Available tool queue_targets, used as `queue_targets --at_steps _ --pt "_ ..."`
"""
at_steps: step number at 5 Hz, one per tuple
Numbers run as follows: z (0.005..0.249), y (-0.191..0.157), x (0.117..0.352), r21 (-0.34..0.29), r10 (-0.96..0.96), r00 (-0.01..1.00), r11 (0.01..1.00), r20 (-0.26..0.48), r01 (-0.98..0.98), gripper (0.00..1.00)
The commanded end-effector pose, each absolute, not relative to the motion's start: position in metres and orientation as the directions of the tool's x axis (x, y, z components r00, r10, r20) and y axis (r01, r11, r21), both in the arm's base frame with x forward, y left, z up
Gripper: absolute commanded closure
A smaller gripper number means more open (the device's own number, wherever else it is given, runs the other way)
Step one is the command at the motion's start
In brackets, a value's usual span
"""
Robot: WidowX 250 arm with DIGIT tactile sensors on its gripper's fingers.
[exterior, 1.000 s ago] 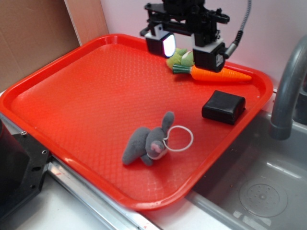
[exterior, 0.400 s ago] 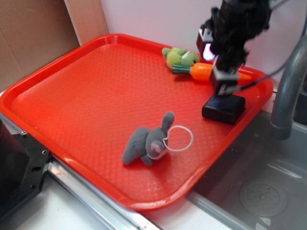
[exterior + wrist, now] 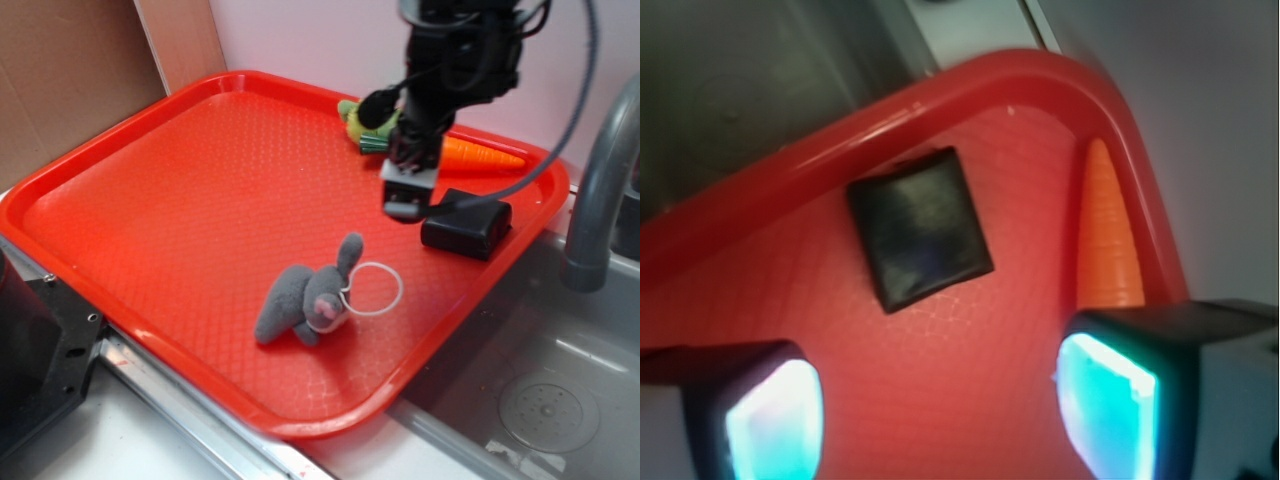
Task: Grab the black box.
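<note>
The black box lies flat on the red tray near its right rim, just in front of the orange carrot toy. My gripper hangs above the tray just left of the box, not touching it. In the wrist view the black box sits ahead of the gripper, whose two lit fingertips stand wide apart with only bare tray between them. The carrot toy runs along the tray's edge at the right.
A grey plush bunny with a white ring lies at the tray's front middle. A green plush sits behind the arm at the back. A grey faucet and a sink are at the right. Cardboard stands at the back left.
The arm has swung from above the green plush and carrot, passed over the box, and dropped lower to the box's left side. The box, bunny and carrot have not moved.
</note>
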State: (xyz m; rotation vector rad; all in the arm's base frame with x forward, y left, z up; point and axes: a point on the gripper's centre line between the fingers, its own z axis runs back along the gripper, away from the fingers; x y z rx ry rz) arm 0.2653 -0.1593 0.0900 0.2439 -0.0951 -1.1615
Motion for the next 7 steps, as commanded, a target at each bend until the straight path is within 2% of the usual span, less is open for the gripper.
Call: queue_targets --at_steps 1,2,3,4,5,6,7 --pt "0.08 -0.158 0.275 0.221 -0.929 0.366 0.368 0.051 0.903 0.0" --pt "0.061 -0.156 0.289 0.183 -0.928 0.369 0.371 0.05 0.91 0.0" --pt "0.038 -0.157 0.297 0.117 -0.926 0.372 0.377 0.061 0.919 0.0" --pt "0.027 -0.165 0.296 0.088 -0.928 0.367 0.372 0.064 0.924 0.0" --pt "0.016 -0.178 0.297 0.033 -0.919 0.388 0.391 0.07 0.92 0.24" --pt "0.023 -0.18 0.297 0.021 -0.914 0.404 0.405 0.043 0.914 1.0" --pt "0.057 -0.164 0.285 0.026 -0.783 0.61 0.612 -0.125 0.791 1.0"
